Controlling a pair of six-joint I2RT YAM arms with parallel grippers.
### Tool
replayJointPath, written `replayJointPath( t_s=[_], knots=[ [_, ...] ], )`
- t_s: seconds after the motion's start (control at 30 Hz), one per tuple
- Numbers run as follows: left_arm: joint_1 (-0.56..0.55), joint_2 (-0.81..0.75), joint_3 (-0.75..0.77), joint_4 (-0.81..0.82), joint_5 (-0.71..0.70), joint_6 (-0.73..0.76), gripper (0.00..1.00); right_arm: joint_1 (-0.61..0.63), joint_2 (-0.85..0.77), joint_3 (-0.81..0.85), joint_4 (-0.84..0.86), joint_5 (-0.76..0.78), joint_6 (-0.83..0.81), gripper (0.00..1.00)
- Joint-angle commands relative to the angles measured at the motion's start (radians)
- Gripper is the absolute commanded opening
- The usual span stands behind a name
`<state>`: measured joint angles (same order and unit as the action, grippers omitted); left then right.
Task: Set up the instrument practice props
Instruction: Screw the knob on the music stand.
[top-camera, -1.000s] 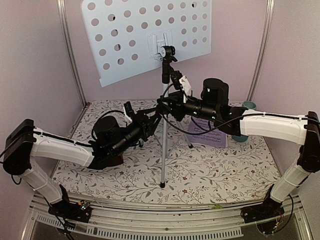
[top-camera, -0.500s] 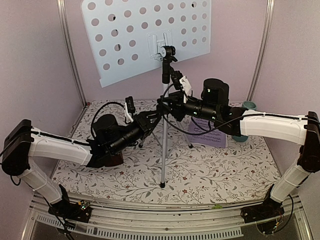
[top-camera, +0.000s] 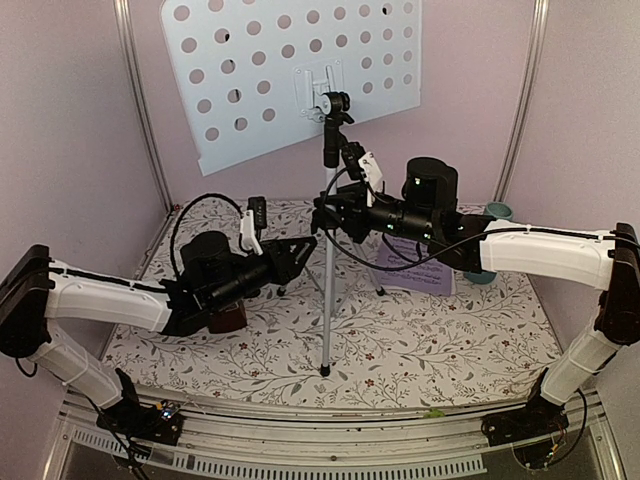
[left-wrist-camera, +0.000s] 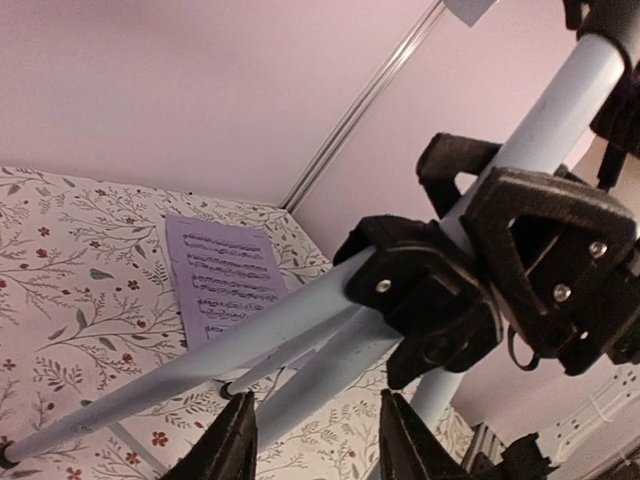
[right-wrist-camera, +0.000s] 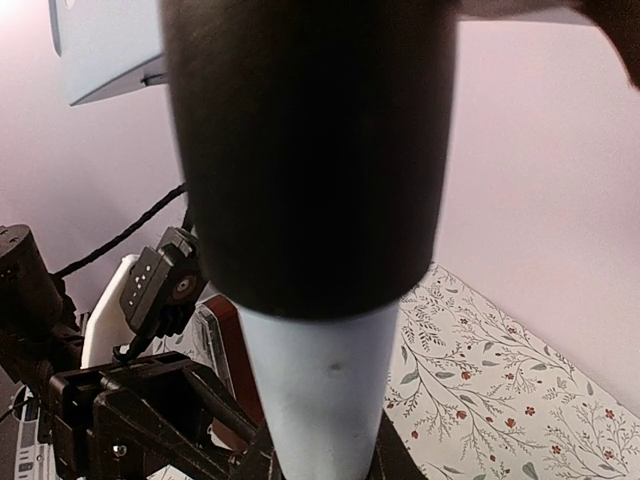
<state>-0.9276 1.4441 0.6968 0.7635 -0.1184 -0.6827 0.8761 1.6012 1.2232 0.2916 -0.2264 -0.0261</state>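
Note:
The music stand has a pale-blue perforated desk (top-camera: 300, 75) on a pole (top-camera: 326, 290) with silver tripod legs (left-wrist-camera: 200, 355). My right gripper (top-camera: 326, 213) is shut on the pole just below its black collar (right-wrist-camera: 310, 150), and the pole (right-wrist-camera: 325, 390) fills the gap between the fingers. My left gripper (top-camera: 305, 245) is open and empty just left of the pole, and in the left wrist view (left-wrist-camera: 315, 450) the legs pass ahead of its fingers. The lilac sheet music (top-camera: 415, 272) lies flat under my right arm. The red-brown metronome (top-camera: 228, 318) sits under my left arm.
A teal cup (top-camera: 497, 212) stands at the back right behind my right arm. The floral cloth (top-camera: 420, 340) covers the table. Lilac walls and metal corner posts (top-camera: 140, 110) close in the back and sides. The tripod's black hub (left-wrist-camera: 440, 300) is close ahead of my left fingers.
My left arm has drawn back to the left and lower, away from the stand's pole, uncovering more of the metronome. My right arm and the stand have not moved.

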Motion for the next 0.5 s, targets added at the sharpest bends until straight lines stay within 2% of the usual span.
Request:
replayJointPath(
  t_s=[0.0,0.27,0.47],
  knots=[
    [0.027,-0.028,-0.032,-0.017,0.001,0.231,0.42,0.027,0.068,-0.067,-0.276,-0.061,-0.010,0.00],
    [0.029,-0.031,-0.020,0.072,0.142,0.580,0.40,0.027,0.065,-0.067,-0.277,-0.062,-0.010,0.00],
    [0.070,-0.005,0.041,0.060,0.207,0.742,0.38,0.027,0.062,-0.065,-0.281,-0.059,-0.011,0.00]
  ],
)
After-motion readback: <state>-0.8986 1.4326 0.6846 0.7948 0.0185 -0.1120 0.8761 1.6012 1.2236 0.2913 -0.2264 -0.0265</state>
